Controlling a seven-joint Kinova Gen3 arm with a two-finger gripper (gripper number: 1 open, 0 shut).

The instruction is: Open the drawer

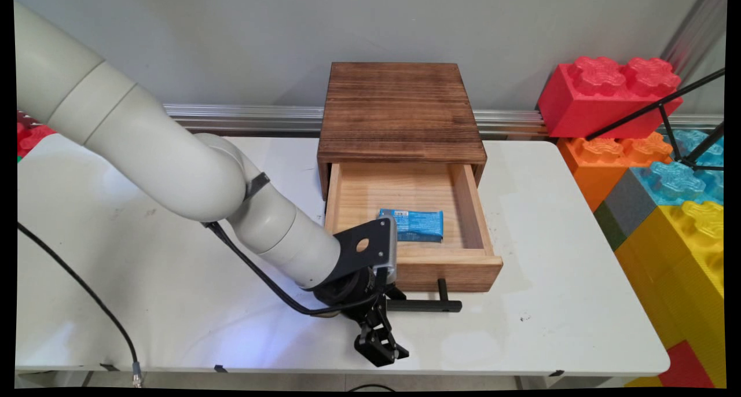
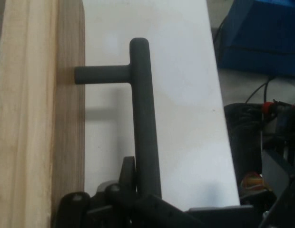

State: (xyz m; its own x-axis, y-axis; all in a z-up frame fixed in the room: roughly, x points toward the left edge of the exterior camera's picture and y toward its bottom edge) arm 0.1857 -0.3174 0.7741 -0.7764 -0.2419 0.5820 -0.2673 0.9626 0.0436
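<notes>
A dark wooden box (image 1: 399, 110) stands at the table's back with its light wooden drawer (image 1: 451, 272) pulled out toward the near side. A blue packet (image 1: 418, 225) lies flat inside the drawer. A black T-shaped handle (image 1: 431, 305) sticks out from the drawer's front. My gripper (image 1: 398, 297) is at the handle's left end, open around the bar. In the hand view the handle bar (image 2: 145, 118) runs down between my fingers (image 2: 129, 172), with the drawer front (image 2: 66, 123) on the left and my gripper (image 2: 143, 187) at the bottom.
Large red (image 1: 608, 96), orange (image 1: 608, 154), blue and yellow (image 1: 683, 252) toy bricks are stacked past the table's right edge, with black tripod legs (image 1: 666, 105) in front of them. A black cable (image 1: 87, 293) hangs over the table's left part. The table's near edge (image 1: 463, 371) lies just below the gripper.
</notes>
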